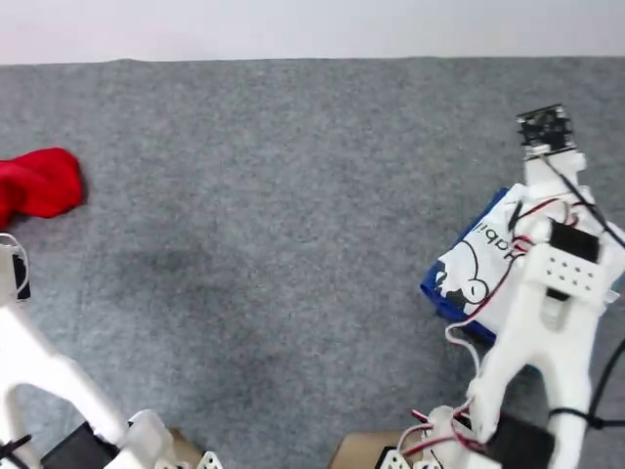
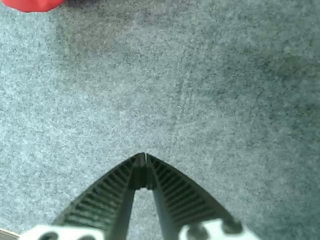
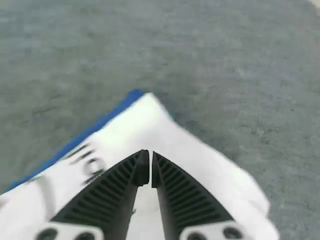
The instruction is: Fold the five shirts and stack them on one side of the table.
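High view: the right arm (image 1: 547, 322) stands bent over the white shirt (image 1: 474, 264), with its wrist lying across part of the cloth. This shirt is folded flat and carries a black drawing. It lies on a blue shirt (image 1: 451, 311), of which a rim shows along its edge. Well apart from the white shirt, across the grey mat (image 1: 293, 195), a red shirt (image 1: 41, 183) lies bunched and unfolded. The left arm (image 1: 44, 371) rises on that far side, near the red cloth.

Left wrist view: the left gripper (image 2: 145, 160) hangs over bare grey mat, away from the white shirt. Its black ribbed fingers (image 2: 172, 187) meet at the tips with nothing between them. A corner of the red shirt (image 2: 30, 4) lies beyond it on the mat.

Right wrist view: the right gripper (image 3: 145, 156) is directly above the white shirt (image 3: 195, 150), pincer narrowed to a sliver, tips almost touching, with no cloth visibly pinched. The blue shirt (image 3: 95, 131) shows as a thin stripe under the white one, and here the white shirt's rounded fold edge shows.
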`<state>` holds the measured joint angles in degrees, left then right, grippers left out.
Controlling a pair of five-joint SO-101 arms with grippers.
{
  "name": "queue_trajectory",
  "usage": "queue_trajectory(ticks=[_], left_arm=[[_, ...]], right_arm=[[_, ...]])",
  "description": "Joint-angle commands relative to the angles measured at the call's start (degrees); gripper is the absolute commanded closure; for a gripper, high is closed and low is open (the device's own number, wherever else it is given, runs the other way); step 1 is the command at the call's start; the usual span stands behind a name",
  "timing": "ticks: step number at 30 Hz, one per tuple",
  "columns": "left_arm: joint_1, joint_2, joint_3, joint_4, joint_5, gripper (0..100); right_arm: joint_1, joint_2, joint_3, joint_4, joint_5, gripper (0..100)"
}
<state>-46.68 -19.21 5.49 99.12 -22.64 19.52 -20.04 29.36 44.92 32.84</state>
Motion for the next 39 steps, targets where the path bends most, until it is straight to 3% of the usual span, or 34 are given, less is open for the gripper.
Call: queue_trajectory(ticks=[1, 5, 10, 15, 24, 33, 36, 39], left_arm=[[0.09, -1.85, -0.66, -1.23, -0.53, 99], [0.09, -1.49, -0.75, -8.79, -5.27, 99], [-0.35, -1.41, -0.40, -19.78, -15.91, 88], [-0.35, -0.26, -0.04, -31.74, -21.01, 80], [-3.43, 18.99, -0.40, -53.63, -33.67, 74], [-3.69, 41.14, -0.40, -76.22, -39.21, 75], [-3.52, 46.68, -0.40, -84.04, -39.21, 83], [-2.90, 48.09, -0.31, -88.26, -39.03, 98]], right_arm=[[-4.70, -5.76, -3.34, 7.52, -1.85, 98.8], [-9.80, -8.48, -3.34, 15.52, -7.03, 98.8], [-13.85, -10.86, -3.34, 22.90, -7.30, 98.8], [-14.90, -11.38, -3.78, 28.79, -7.21, 98.8], [-14.90, -11.38, -3.78, 35.82, -7.21, 98.8], [-14.99, -11.38, -3.78, 40.66, -7.21, 98.8], [-14.99, -11.38, -4.75, 42.51, -7.30, 98.8], [-14.99, -11.38, -6.77, 44.09, -9.49, 98.7]])
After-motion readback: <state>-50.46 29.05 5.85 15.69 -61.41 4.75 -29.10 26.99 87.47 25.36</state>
